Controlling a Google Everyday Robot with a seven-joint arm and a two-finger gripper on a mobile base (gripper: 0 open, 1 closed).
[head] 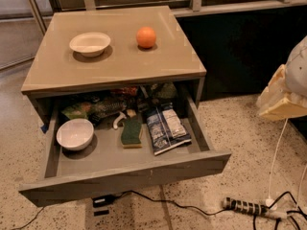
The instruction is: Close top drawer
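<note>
The drawer [124, 177] of the tan-topped cabinet [115, 66] stands pulled far out, its plain grey front facing me. Inside lie a white bowl [75, 134] at the left, a green sponge [131, 131] in the middle, a dark snack bag [166, 128] at the right, and several packets at the back. My gripper [283, 97], cream and white, hangs at the right edge of the view, well to the right of the drawer and apart from it. No other drawers are in view.
On the cabinet top stand a white bowl [89, 43] and an orange [146, 37]. A power strip [247, 207] and cables lie on the speckled floor at the front right. A dark low wall [244, 47] runs behind.
</note>
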